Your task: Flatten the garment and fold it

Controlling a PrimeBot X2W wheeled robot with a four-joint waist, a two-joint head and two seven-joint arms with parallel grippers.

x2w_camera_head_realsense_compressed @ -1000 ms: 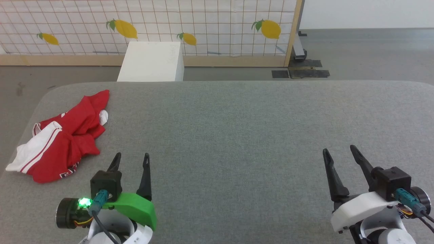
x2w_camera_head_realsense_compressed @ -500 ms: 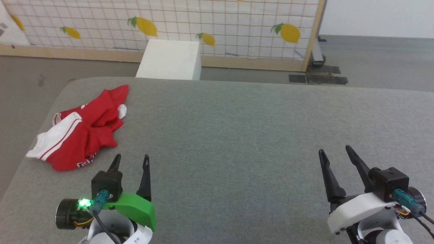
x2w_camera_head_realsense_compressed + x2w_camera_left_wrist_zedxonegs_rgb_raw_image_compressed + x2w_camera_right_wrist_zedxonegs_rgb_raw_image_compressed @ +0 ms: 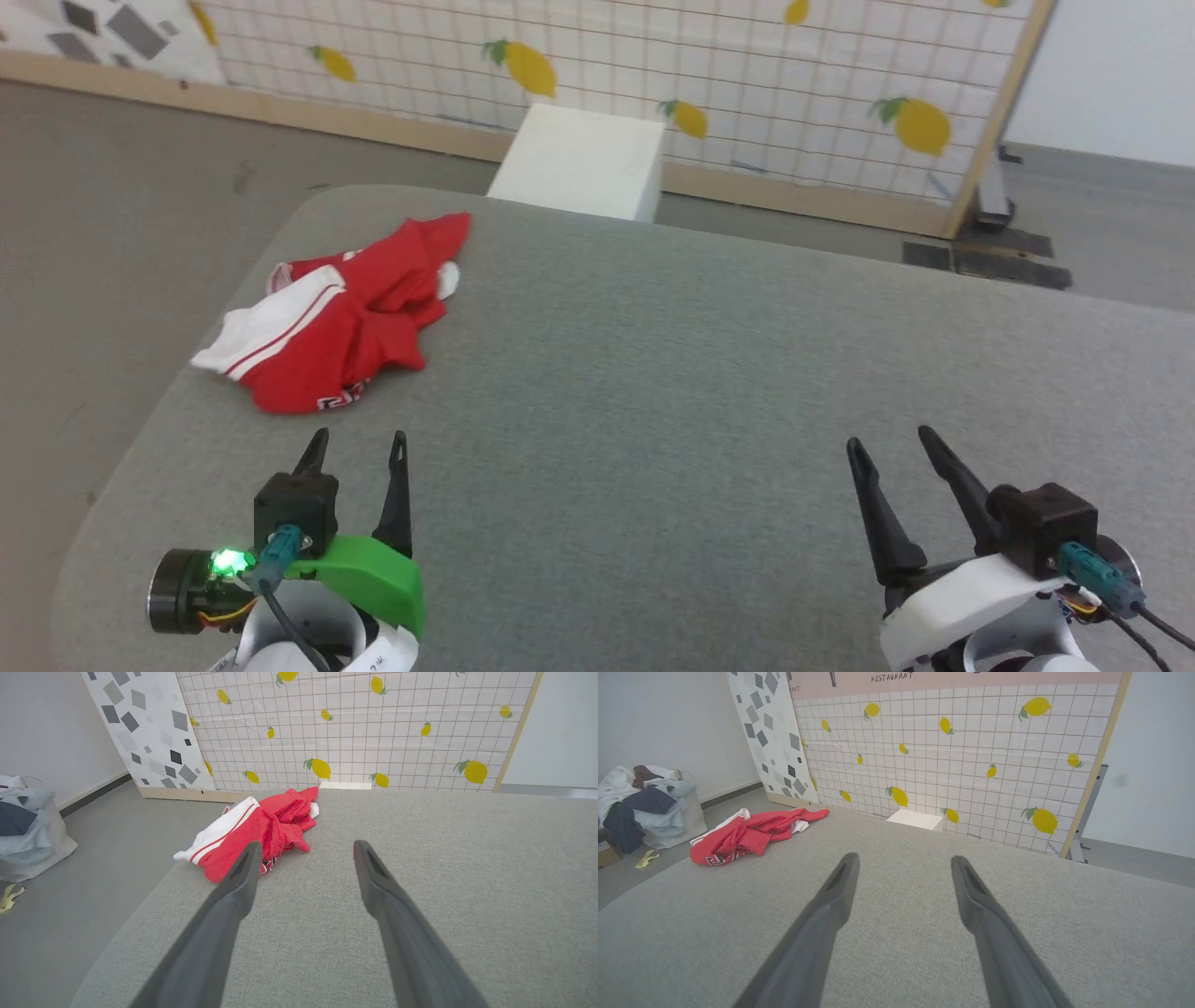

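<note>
The garment [image 3: 345,322], a red T-shirt with white striped sleeves, lies crumpled near the far left edge of the grey table [image 3: 709,373]. It also shows in the left wrist view [image 3: 261,830] and far off in the right wrist view [image 3: 747,835]. My left gripper [image 3: 358,445] hovers open a short way in front of the garment, apart from it, nothing between its fingers. My right gripper [image 3: 890,441] stands open over the bare right side of the table, far from the garment.
A white box [image 3: 579,161] stands on the floor behind the table, in front of a lemon-patterned tiled screen [image 3: 728,65]. A bag heaped with clothes [image 3: 644,802] sits on the floor to the left. The table's left edge drops off close beside the garment.
The head camera has turned left, so the garment and table shifted right in the picture. Both grippers stay open; the garment lies as before.
</note>
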